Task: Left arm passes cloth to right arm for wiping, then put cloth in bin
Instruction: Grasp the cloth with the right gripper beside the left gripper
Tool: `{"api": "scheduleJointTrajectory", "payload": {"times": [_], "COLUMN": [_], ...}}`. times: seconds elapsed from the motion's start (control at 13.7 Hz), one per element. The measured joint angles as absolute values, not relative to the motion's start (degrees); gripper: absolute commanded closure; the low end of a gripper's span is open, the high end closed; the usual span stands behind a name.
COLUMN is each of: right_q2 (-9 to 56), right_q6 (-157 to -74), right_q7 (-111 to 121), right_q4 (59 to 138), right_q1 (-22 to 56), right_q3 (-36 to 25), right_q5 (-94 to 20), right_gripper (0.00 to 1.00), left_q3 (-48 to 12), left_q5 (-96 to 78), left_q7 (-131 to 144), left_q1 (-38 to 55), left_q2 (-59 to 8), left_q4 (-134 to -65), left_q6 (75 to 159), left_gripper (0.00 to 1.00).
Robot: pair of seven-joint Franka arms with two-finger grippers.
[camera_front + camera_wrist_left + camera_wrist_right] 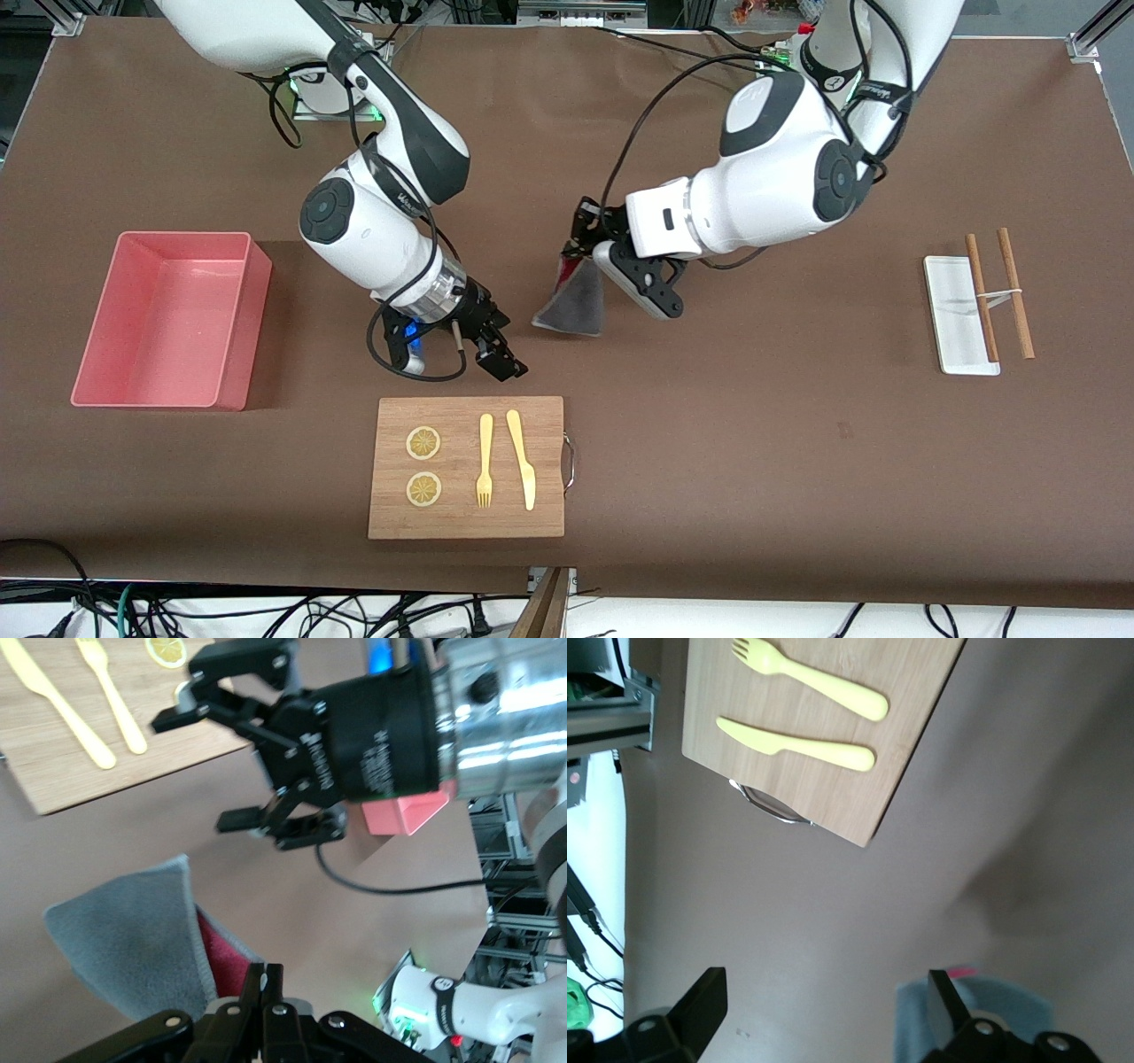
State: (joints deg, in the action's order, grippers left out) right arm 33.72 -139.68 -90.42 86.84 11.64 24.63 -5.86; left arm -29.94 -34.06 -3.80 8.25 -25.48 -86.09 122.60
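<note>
Holding: left gripper (592,232) pinches the cloth (574,301) by its top; it hangs over the table (762,443).
Right gripper (505,350): fingers spread, holding nothing, just beside the cloth, over bare table near the board (465,514).
Bin (168,319): on the right arm's side of the table.

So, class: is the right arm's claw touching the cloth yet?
Apart. The left wrist view shows bare table between the open right claw and the cloth, which the left claw holds.

From my station, the cloth (970,1014) runs off the right wrist view's edge; in the left wrist view, the bin (403,812) sits mostly hidden by the right gripper (208,771).
</note>
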Motion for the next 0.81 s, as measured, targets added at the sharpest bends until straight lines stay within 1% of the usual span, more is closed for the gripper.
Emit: {"api": "scheduleJointTrajectory", "payload": {"times": [0.22, 0.44, 0.81], "right_q2": [34.1, 34.6, 33.4], "right_q6": [-139.7, -139.5, -132.2], "right_q7": [-90.7, -90.7, -86.0], "right_q4": [86.8, 86.8, 85.9], "right_q1": [12.3, 12.7, 10.4], "right_q3": [24.6, 24.7, 24.5], "right_q5": [-5.9, -5.9, -5.7], "right_gripper": [0.00, 0.00, 0.00], "left_q3": [-29.9, -29.9, -29.8], "left_q5": [-36.2, -36.2, -36.2], "left_q7": [-3.7, -3.4, -3.3], "left_q1": [10.9, 12.5, 12.6], "left_q2": [-25.9, -26.2, -26.3], "left_q4": [-86.1, -86.1, -86.0], "left_q6": [127.7, 129.7, 130.0], "left_gripper": [1.00, 1.00, 1.00]}}
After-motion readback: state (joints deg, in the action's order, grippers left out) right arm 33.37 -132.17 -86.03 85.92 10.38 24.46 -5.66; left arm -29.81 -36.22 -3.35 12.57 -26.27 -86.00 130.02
